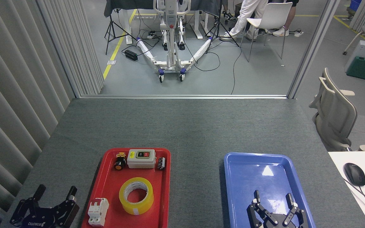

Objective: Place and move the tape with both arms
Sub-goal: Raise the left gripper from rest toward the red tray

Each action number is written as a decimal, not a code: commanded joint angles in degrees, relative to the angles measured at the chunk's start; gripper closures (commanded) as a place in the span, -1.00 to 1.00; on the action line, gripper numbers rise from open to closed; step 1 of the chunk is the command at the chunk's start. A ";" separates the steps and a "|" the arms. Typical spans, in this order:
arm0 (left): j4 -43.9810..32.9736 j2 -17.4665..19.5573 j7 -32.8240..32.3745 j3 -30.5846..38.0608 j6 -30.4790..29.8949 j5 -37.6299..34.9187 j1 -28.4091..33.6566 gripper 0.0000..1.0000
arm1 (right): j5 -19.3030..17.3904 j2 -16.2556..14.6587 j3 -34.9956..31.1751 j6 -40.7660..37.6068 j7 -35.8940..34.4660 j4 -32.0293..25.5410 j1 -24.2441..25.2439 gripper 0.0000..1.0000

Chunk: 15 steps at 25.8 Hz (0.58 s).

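Note:
The yellow tape roll point(136, 195) lies flat in the near half of a red tray point(105, 190), its white core facing up. My left gripper point(55, 190) stands open over the grey table, left of the red tray and apart from the tape. My right gripper point(272, 197) is open too, low over the near end of a blue tray point(233, 177), with nothing between its fingers.
The red tray also holds a grey switch box point(141, 158), an orange push button point(119, 162), a small black part point(161, 163) and a white circuit breaker point(98, 212). Curtains line the left side. A desk with a mouse point(354, 174) borders the right.

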 commanded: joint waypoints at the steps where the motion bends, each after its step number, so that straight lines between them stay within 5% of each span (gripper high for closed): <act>1: 0.01 0.06 0.08 0.00 -0.01 0.00 0.27 -1.00 | -0.03 -0.14 0.00 -0.11 -0.30 0.01 0.02 -0.98; 11: -0.08 -0.12 -4.40 -0.62 0.17 3.16 -4.21 -1.00 | 0.15 -0.05 0.00 -0.46 -0.30 0.01 0.28 -0.98; 13: 0.01 3.40 -13.72 -5.62 0.52 12.03 -9.30 -1.00 | 0.06 -0.23 0.00 -0.46 -0.30 0.01 0.28 -0.98; 15: 0.27 11.13 -21.28 -10.90 2.18 19.51 -15.46 -1.00 | 0.06 -0.23 0.00 -0.46 -0.30 0.01 0.28 -0.98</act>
